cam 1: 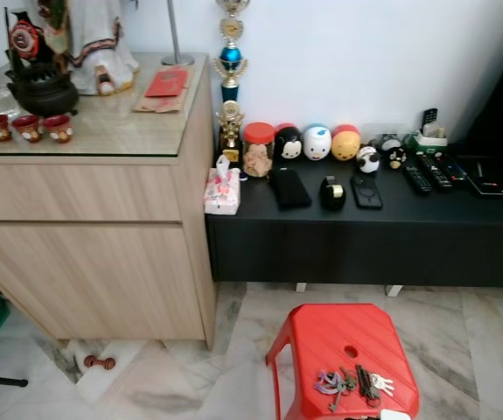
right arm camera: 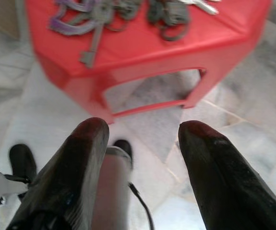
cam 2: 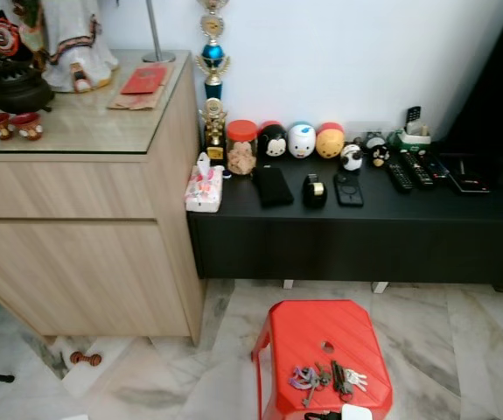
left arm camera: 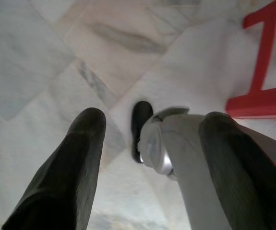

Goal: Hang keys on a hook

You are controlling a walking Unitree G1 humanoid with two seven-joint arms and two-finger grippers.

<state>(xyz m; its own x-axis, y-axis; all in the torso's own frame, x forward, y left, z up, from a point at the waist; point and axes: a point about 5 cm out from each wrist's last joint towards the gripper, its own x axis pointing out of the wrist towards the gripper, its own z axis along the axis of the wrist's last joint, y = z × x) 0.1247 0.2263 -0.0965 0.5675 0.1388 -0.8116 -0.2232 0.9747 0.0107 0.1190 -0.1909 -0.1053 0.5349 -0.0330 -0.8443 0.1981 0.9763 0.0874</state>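
A bunch of keys (cam 1: 349,382) with a purple tag and a dark fob lies on the front part of a red plastic stool (cam 1: 321,337) on the marble floor. In the right wrist view the keys (right arm camera: 128,14) lie on the red stool (right arm camera: 142,45), ahead of my right gripper (right arm camera: 142,132), which is open and empty, high over the floor. My left gripper (left arm camera: 152,124) is open too, hanging over the marble floor with the stool's leg (left arm camera: 265,72) off to one side. I cannot make out a hook.
A wooden cabinet (cam 1: 85,254) with ornaments stands at the left. A low black TV bench (cam 1: 365,236) along the white wall carries jars, figurines, phones and remotes. A small dumbbell (cam 1: 99,361) lies on the floor by the cabinet.
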